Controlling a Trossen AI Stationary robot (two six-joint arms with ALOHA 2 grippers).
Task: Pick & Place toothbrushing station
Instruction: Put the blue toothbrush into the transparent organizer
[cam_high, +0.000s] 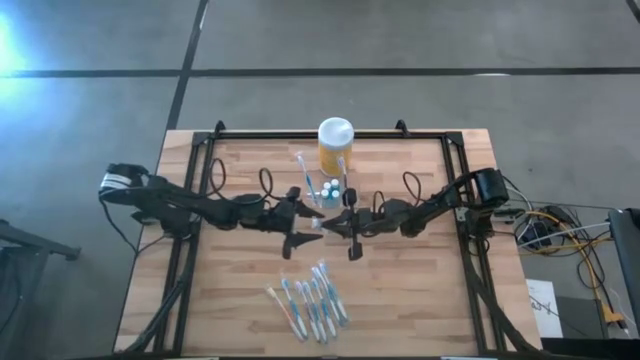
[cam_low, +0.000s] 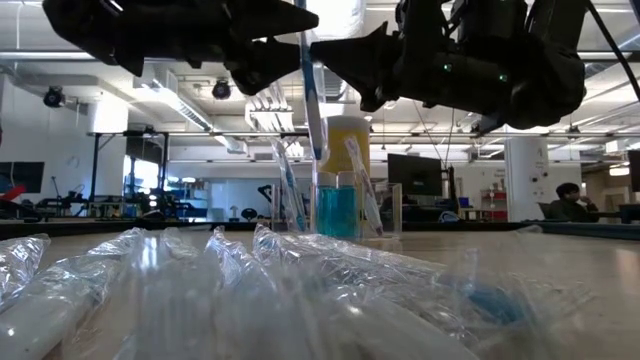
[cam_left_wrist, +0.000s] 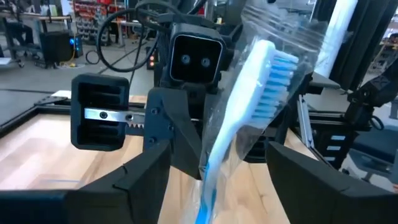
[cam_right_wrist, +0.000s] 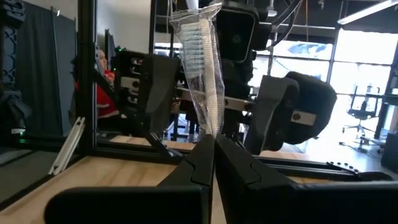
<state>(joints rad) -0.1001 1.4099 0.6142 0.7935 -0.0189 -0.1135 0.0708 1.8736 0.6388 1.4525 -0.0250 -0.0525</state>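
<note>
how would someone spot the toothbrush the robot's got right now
Start at the yellow jar at the table's far edge and come toward the two claws meeting in front of it. The wrapped toothbrush stands upright, pinched by the right claw, unlike those lying flat near the front.

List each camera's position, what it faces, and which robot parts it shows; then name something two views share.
High view: above the table, looking straight down; both arms, left gripper, right gripper.
Low view: at tabletop height, looking level across wrapped toothbrushes to the toothbrushing station; both arms overhead.
Left wrist view: on the left arm, between its open jaws, facing the right arm.
Right wrist view: on the right arm, over shut jaws, facing the left arm.
Shared: both wrist views show the wrapped toothbrush held by the right gripper.
</note>
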